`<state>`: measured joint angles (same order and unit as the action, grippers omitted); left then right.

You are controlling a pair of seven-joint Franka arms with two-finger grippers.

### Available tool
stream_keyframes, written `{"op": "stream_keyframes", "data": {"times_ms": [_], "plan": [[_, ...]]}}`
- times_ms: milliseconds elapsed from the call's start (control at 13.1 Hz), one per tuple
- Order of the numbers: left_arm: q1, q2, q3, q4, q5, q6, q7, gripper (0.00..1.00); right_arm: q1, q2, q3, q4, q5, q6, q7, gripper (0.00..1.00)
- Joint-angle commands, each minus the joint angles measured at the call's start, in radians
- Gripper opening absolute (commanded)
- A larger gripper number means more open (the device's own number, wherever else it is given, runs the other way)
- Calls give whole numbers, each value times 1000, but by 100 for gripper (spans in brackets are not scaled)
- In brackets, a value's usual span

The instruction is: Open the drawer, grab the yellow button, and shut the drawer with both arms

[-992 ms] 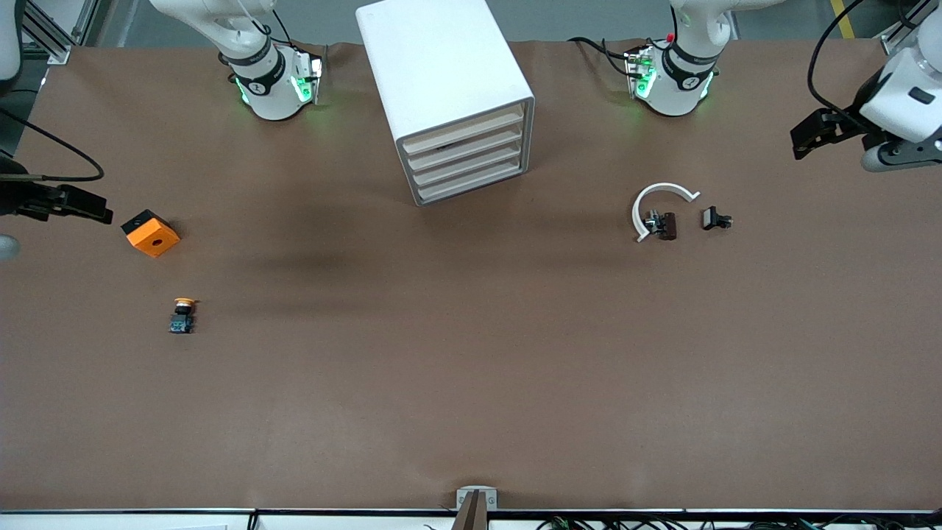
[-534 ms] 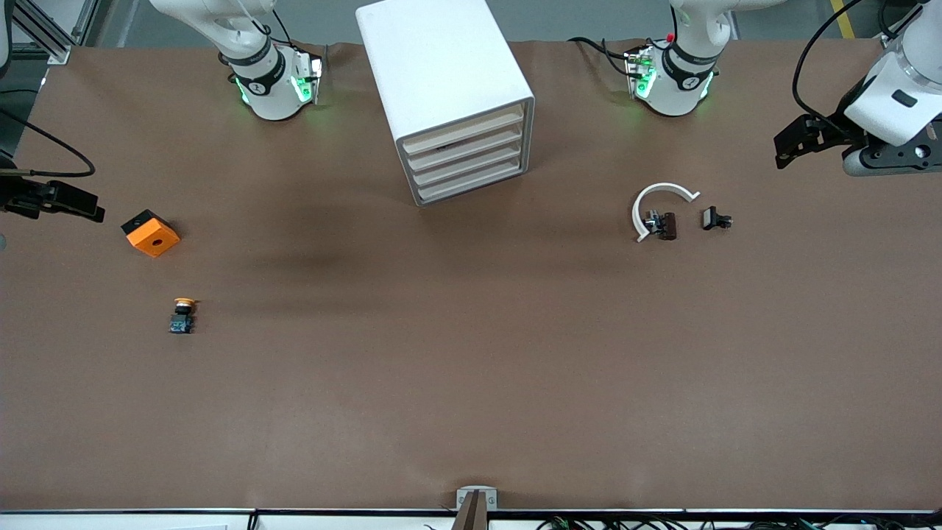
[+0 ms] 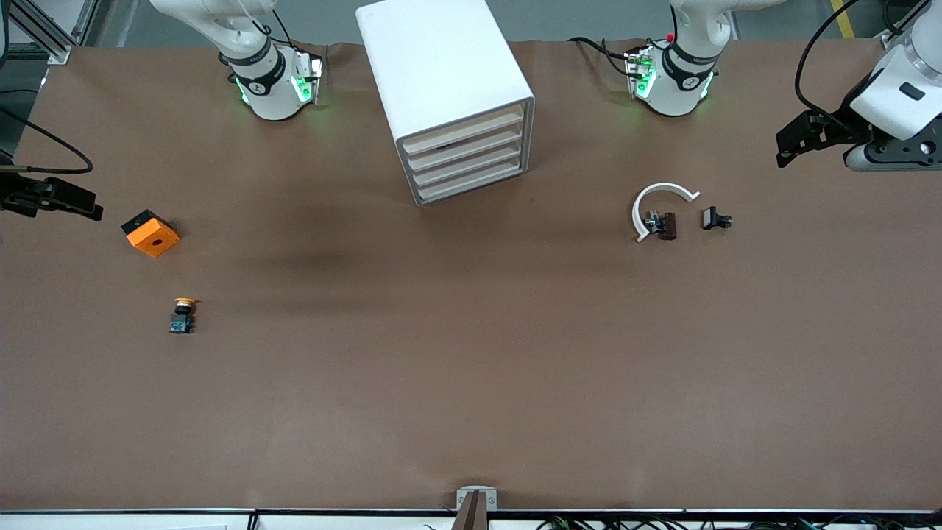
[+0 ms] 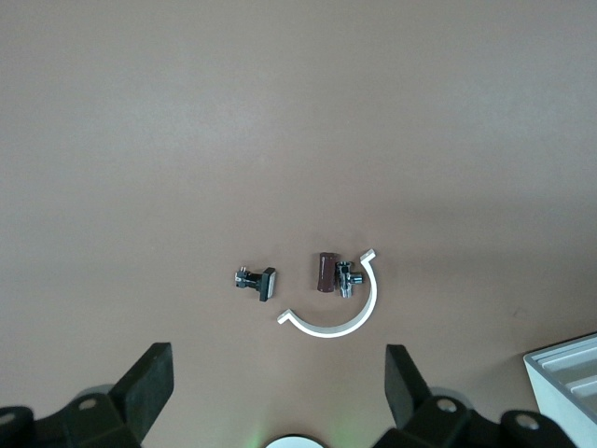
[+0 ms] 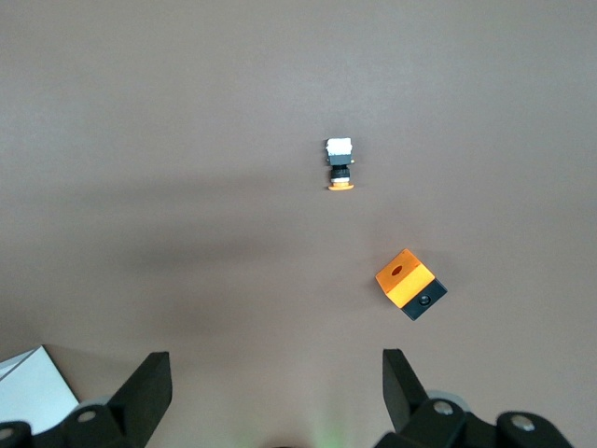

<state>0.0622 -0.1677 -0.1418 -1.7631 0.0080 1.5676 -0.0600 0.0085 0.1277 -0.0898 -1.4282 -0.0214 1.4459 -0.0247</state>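
Cabinet (image 3: 449,96) sits mid-table between your arms, glossy white box, four cream drawer fronts (image 3: 465,163) all shut. Left pincer (image 3: 798,136), jaws apart, hangs over its table end; right pincer (image 3: 62,200), jaws apart too, over its end. Your orange-capped button (image 3: 182,315) lies out on the brown table (image 3: 471,383), right arm nearer.
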Motion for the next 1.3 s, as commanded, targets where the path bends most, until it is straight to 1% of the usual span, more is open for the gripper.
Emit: {"op": "stream_keyframes", "data": {"times_ms": [0,153,915,1068,1220], "plan": [[37,-9,4,14,-17,-3,32,100,1,-10,1,8,15,27,0,100],[39,-3,4,30,-23,-3,37,100,1,-8,2,9,14,28,0,100],[44,-4,5,30,-46,-1,37,100,1,-14,-4,11,14,27,-1,100],[68,10,5,39,-46,5,37,100,1,-29,-4,6,14,27,-1,100],[67,33,4,63,-40,5,39,100,1,-34,-4,2,14,27,-1,100]]}}
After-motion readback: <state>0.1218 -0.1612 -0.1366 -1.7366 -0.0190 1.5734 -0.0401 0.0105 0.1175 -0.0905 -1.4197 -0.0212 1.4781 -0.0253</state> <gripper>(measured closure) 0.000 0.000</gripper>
